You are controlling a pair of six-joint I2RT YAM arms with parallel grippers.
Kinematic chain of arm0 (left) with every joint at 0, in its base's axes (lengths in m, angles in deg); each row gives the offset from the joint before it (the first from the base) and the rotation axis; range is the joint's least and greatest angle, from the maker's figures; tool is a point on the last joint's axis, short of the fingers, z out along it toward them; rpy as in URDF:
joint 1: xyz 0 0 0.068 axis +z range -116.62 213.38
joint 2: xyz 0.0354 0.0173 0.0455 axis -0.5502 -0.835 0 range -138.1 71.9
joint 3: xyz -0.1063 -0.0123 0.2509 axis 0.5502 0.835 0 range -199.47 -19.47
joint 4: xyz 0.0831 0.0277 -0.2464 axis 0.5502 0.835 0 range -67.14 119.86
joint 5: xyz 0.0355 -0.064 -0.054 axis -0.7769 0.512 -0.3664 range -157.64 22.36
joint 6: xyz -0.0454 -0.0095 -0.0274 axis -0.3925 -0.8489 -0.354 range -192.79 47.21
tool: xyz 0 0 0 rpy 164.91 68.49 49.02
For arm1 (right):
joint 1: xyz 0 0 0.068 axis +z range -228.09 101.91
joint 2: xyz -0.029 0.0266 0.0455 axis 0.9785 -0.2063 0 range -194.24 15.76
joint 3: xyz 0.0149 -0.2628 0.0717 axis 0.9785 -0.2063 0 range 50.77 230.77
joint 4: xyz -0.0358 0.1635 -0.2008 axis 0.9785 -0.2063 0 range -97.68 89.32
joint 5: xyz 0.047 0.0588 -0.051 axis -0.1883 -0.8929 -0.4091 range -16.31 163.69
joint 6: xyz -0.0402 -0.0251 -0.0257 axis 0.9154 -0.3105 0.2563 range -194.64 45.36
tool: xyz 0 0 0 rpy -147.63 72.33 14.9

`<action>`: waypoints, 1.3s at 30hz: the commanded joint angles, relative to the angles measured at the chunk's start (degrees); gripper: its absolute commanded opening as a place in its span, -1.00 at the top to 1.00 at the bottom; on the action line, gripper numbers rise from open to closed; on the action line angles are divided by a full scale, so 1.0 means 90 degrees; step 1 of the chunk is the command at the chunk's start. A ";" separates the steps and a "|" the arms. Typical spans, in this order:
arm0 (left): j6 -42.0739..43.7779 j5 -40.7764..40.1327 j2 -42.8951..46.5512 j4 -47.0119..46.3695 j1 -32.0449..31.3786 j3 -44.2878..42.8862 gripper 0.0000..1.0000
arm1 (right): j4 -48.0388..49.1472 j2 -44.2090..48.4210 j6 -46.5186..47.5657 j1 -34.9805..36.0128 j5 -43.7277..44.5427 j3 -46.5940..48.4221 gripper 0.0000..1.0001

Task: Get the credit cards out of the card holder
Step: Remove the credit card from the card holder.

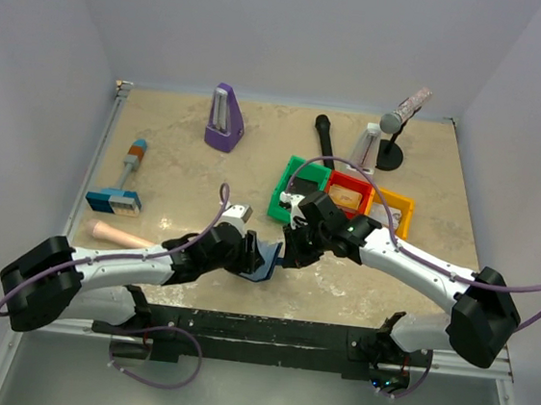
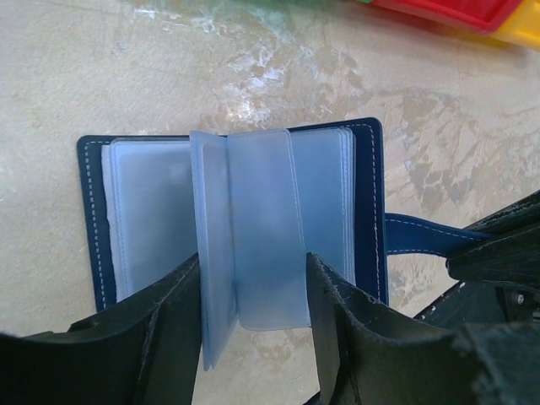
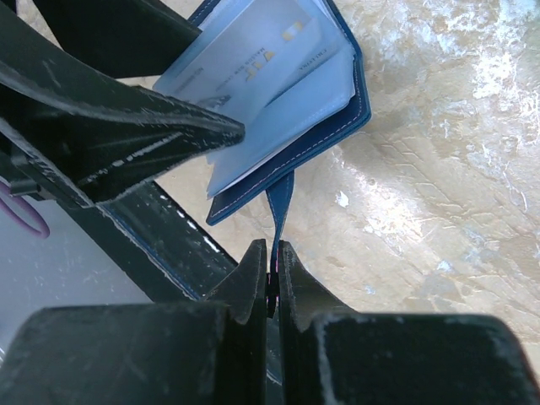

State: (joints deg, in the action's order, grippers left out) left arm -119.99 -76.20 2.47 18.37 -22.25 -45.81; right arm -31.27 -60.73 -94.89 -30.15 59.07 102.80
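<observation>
The navy card holder (image 2: 367, 202) is held open above the table near the front edge, its pale blue plastic sleeves (image 2: 261, 228) fanned up. It also shows in the top view (image 1: 264, 263). My left gripper (image 2: 253, 274) is open, its fingers (image 2: 173, 325) straddling two upright sleeve leaves. My right gripper (image 3: 272, 251) is shut on the holder's navy snap tab (image 3: 280, 198), pulling it taut. A pale credit card (image 3: 257, 59) with printed text and a gold mark shows inside a sleeve. In the top view both grippers, left (image 1: 248, 255) and right (image 1: 291, 253), meet at the holder.
Green (image 1: 291, 187), red (image 1: 349, 190) and yellow (image 1: 397, 211) bins stand just behind the right arm. A purple metronome (image 1: 225, 118), a black handle (image 1: 324, 136), a microphone stand (image 1: 394, 128), a blue brush (image 1: 116, 196) and a tan rod (image 1: 117, 235) lie around. A black rail (image 1: 257, 329) runs along the near edge.
</observation>
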 commanded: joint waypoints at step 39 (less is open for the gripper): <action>0.0196 0.0062 -0.0478 0.0138 0.0205 -0.0197 -0.10 | 0.0244 -0.0241 0.0160 -0.0161 -0.0027 -0.0127 1.00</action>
State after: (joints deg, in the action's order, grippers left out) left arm -119.07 -77.60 -0.15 20.73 -20.62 -45.99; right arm -30.94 -62.65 -94.45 -31.31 59.16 101.82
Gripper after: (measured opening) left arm 0.551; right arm 0.034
